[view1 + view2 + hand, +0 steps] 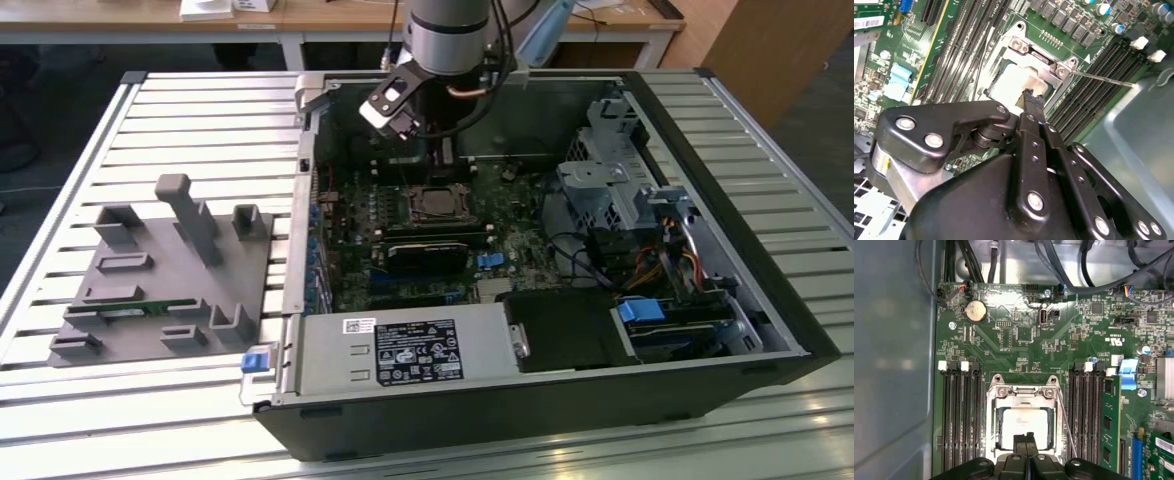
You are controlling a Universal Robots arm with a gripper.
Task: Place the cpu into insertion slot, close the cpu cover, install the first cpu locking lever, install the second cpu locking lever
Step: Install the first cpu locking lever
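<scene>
The cpu [1021, 426] lies in the insertion slot [438, 203], its silver top showing through the window of the cpu cover [1021, 394]. The cover lies flat over it. In the second wrist view the cpu [1013, 82] sits inside the same silver cover [1040, 54]. My gripper [1025, 441] is shut with nothing between its fingers. Its tips [1030, 96] hang over the cpu's edge, and I cannot tell whether they touch. One thin locking lever [1066, 424] slants away from the socket over the memory slots, and its rod [1104, 80] looks unlatched. My gripper [445, 160] is above the socket.
Long black memory slots [960, 420] flank the socket, and a green memory stick [1110, 425] stands beside it. Cables [1089, 285] and the metal case wall [894, 365] are close by. A power supply [400, 352] and a drive cage [614, 190] fill the case. A grey fixture [167, 270] sits outside.
</scene>
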